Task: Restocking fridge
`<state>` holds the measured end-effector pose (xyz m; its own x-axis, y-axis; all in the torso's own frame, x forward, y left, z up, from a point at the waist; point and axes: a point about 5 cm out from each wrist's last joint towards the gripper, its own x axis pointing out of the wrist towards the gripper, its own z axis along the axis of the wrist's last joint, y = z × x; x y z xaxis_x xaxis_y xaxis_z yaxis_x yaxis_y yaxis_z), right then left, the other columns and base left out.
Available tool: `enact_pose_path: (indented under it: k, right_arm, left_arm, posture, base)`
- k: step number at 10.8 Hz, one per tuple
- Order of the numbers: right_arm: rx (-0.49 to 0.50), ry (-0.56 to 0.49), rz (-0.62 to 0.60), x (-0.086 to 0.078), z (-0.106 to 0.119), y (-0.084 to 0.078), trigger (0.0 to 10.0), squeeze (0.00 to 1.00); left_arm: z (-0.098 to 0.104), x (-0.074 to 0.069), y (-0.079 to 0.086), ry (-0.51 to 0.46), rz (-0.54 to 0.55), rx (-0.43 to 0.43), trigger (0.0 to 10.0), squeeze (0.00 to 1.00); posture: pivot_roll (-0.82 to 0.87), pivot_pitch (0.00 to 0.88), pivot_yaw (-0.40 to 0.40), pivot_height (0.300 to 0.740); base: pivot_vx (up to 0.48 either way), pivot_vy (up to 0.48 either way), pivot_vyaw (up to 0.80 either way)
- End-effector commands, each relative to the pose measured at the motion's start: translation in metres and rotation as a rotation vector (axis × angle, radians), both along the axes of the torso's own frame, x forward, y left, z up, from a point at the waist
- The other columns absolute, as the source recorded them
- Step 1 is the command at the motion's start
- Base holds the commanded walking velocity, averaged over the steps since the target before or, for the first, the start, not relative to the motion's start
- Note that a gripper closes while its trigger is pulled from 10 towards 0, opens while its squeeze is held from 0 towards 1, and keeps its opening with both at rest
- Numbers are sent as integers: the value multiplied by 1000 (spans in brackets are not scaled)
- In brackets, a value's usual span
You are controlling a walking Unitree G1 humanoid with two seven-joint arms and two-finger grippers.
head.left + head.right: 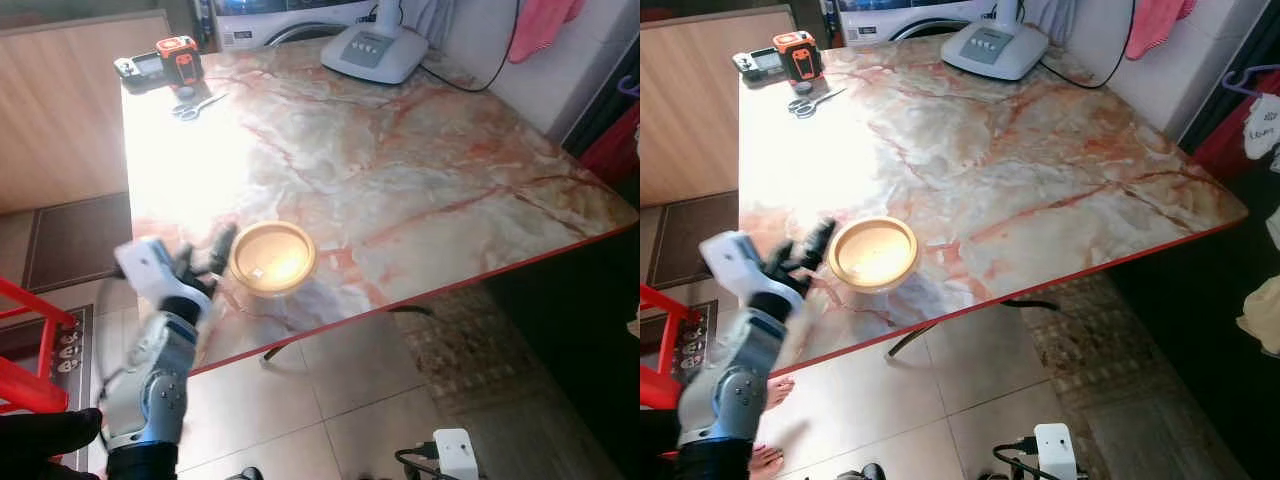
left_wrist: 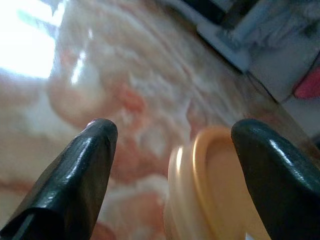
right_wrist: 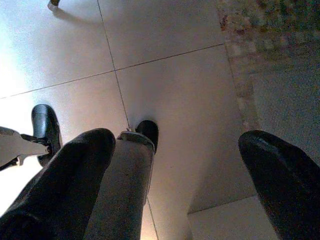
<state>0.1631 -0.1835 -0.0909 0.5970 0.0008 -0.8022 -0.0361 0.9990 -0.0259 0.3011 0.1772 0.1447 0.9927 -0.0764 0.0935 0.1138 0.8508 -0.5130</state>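
A round container with a yellow lid stands on the marble table, close to its red front edge. My left gripper is just to the left of it at table height. The gripper is open, and in the left wrist view the lid's rim sits partly between the two black fingers without clear contact. My right gripper hangs open over the tiled floor with nothing between its fingers.
Scissors, an orange-black device and a white appliance base lie at the table's far end. A red frame stands at my left. On the floor are a white power strip, a rug and a person's bare foot.
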Motion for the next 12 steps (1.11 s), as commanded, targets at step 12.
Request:
enact_pose_path:
  k: [12]
  right_arm:
    - [-2, 21, -7, -7, -3, -1, 10000, 0]
  left_arm:
    - [-12, 13, -22, 37, -193, -121, 10000, 0]
  posture:
    - [-104, 163, -43, 740]
  base:
    - [0, 0, 0]
